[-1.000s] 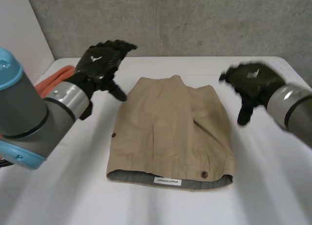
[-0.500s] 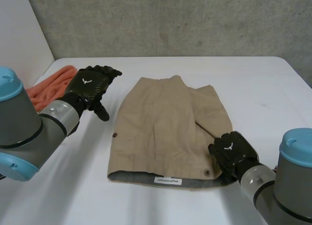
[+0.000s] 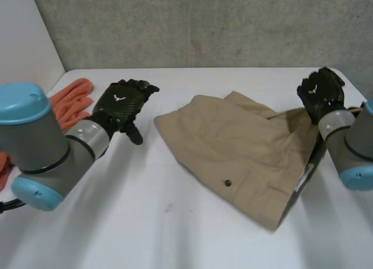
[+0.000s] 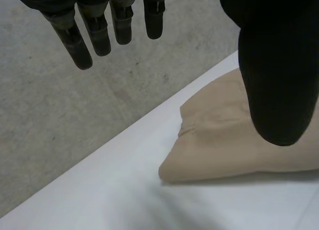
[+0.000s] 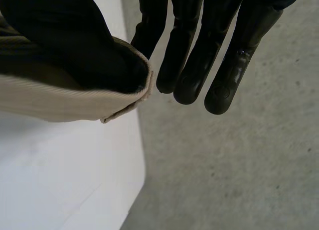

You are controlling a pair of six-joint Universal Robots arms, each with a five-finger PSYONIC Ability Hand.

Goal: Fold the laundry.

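Tan shorts (image 3: 245, 147) lie slanted on the white table (image 3: 145, 222), their right side lifted off it. My right hand (image 3: 319, 91) is raised at the far right, shut on the waistband corner. In the right wrist view its thumb pins the tan edge (image 5: 65, 103) against straight fingers (image 5: 199, 51). A dark button (image 3: 227, 182) shows near the hanging lower edge. My left hand (image 3: 119, 106) hovers open to the left of the shorts, apart from them. In the left wrist view its straight fingers (image 4: 94, 31) hang above the table, and a folded end of the shorts (image 4: 214, 150) lies under the thumb.
An orange cloth (image 3: 73, 97) lies bunched at the table's left edge, behind my left arm. A grey concrete wall runs along the table's far edge. Bare white tabletop stretches in front of the shorts.
My right hand dropped to the shorts' near right corner, closed on it, then rose to the far right, lifting and dragging the shorts rightward. The left hand shifted only slightly.
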